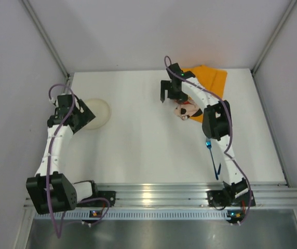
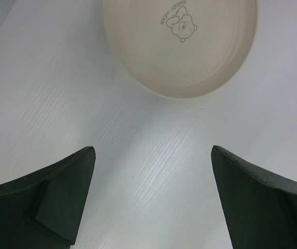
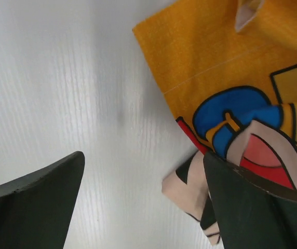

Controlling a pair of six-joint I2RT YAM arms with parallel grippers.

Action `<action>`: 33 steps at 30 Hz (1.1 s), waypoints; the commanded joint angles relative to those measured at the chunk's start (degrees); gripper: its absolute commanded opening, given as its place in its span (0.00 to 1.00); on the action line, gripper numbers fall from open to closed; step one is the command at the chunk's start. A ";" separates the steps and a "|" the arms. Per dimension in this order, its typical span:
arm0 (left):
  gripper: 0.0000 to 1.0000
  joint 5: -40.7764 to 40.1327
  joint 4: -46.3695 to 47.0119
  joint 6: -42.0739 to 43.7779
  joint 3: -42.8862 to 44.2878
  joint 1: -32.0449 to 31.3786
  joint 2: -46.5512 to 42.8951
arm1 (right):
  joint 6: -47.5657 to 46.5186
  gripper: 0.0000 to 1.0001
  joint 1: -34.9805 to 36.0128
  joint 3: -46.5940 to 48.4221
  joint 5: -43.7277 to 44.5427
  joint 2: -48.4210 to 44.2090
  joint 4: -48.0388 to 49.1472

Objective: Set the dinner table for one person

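Left gripper: released, jaws wide, above dinner table by its left edge; plate just beyond.
Right gripper: released, above dinner table near its far edge; placemat below one finger.

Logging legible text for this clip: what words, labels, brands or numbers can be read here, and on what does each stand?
"SWEET DEAR": small grey lettering beside a little bear face, printed on the cream plate, seen in the left wrist view.
The orange placemat shows only a cartoon print, with no lettering visible.
Nothing else in any view carries readable text.
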 commanded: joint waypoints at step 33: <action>0.99 3.54 -2.73 1.10 -6.02 -0.01 -10.55 | -10.23 0.00 1.21 -10.63 5.94 -8.49 -4.31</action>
